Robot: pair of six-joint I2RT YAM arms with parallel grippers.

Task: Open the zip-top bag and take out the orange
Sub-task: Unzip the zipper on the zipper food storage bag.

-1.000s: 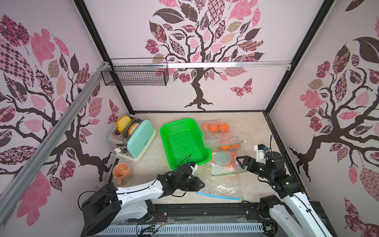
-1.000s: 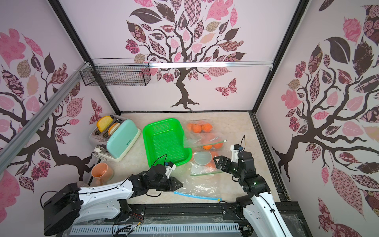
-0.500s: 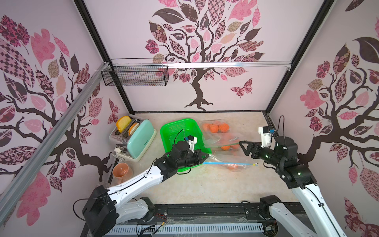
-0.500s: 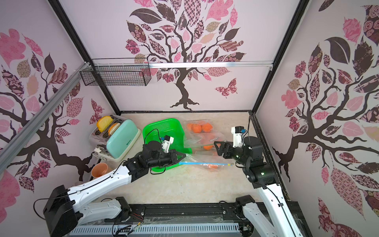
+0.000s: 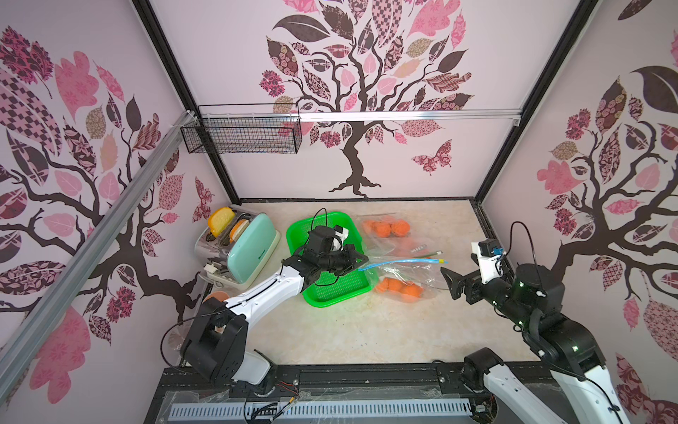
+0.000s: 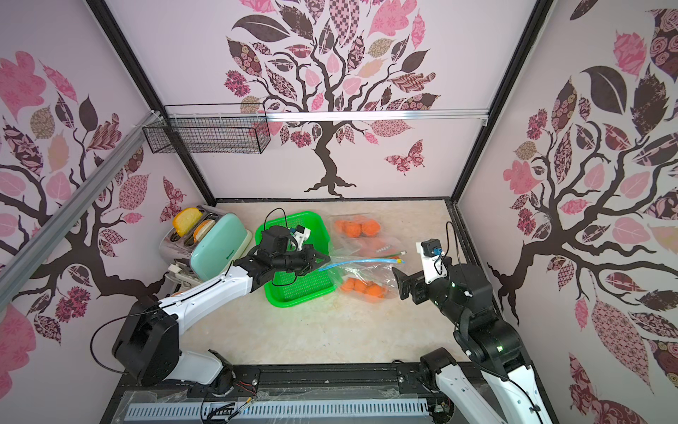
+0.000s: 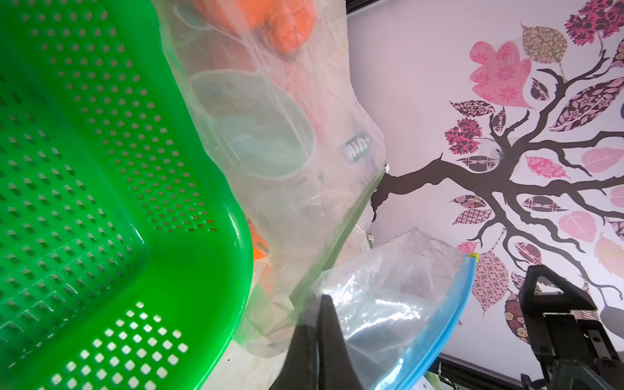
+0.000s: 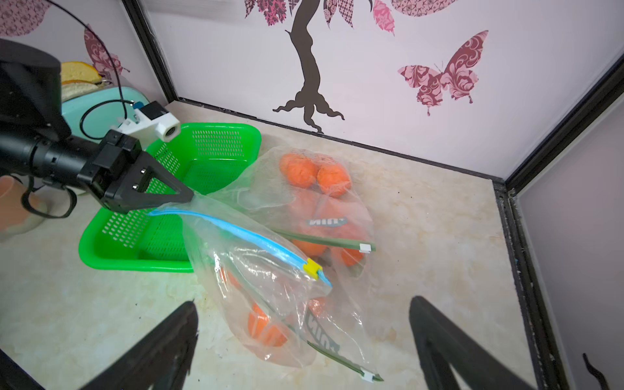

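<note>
The left gripper (image 8: pixel 187 197), its jaws pressed together, pinches one corner of the zip-top bag (image 8: pixel 243 266), which sags toward the table (image 8: pixel 422 216). A blue zip strip (image 8: pixel 236 233) runs from that corner to a yellow slider (image 8: pixel 312 267) at its far end. An orange (image 8: pixel 265 329) lies low inside the bag. Behind it are a green basket (image 8: pixel 216 133) and a second bag (image 8: pixel 337 209) holding oranges. In the foreground the right gripper (image 8: pixel 304 302) has its fingers (image 8: pixel 162 341) spread wide, touching nothing.

Bare tabletop (image 5: pixel 367 330) before green basket (image 5: pixel 341 298), zip-top bag (image 5: pixel 400 261)
</note>
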